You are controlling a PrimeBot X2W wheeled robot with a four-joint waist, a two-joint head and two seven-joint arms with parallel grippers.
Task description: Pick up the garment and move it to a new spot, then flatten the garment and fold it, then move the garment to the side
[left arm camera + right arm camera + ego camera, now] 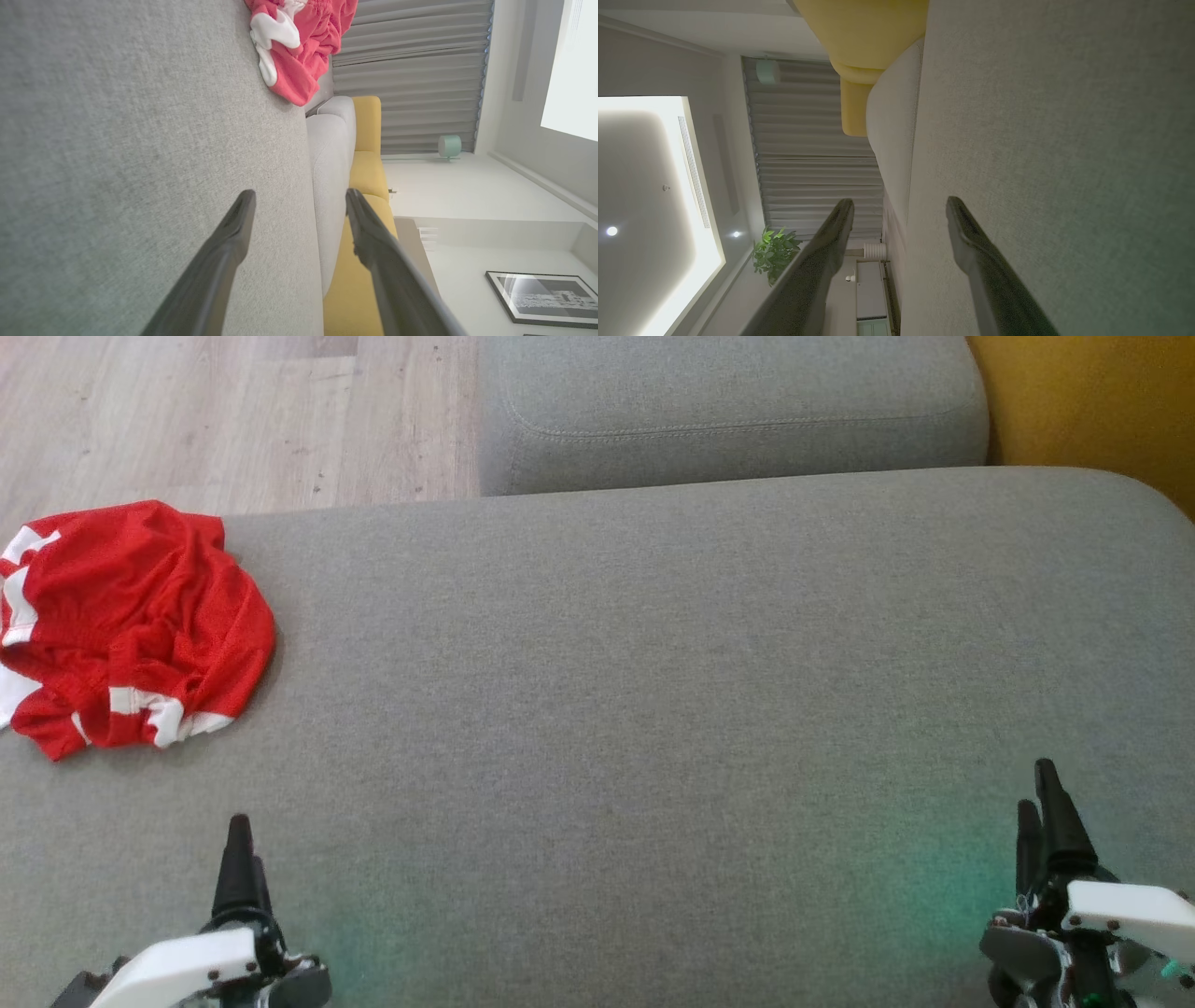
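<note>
A crumpled red garment (131, 621) with white trim lies at the far left of the grey cushion (653, 709), partly past the view's left edge. In the left wrist view the garment (303, 42) sits at the top, well beyond the fingertips. My left gripper (243, 849) hovers at the lower left, below the garment and apart from it; in its wrist view the left gripper (299, 200) is open and empty. At the lower right my right gripper (1038, 793) is far from the garment; its wrist view shows the right gripper (900, 207) open with nothing between the fingers.
A second grey cushion (728, 411) stands behind the big one. Wooden floor (233, 420) shows at the upper left, and a yellow seat (1102, 401) at the upper right. The cushion's wide middle and right are bare fabric.
</note>
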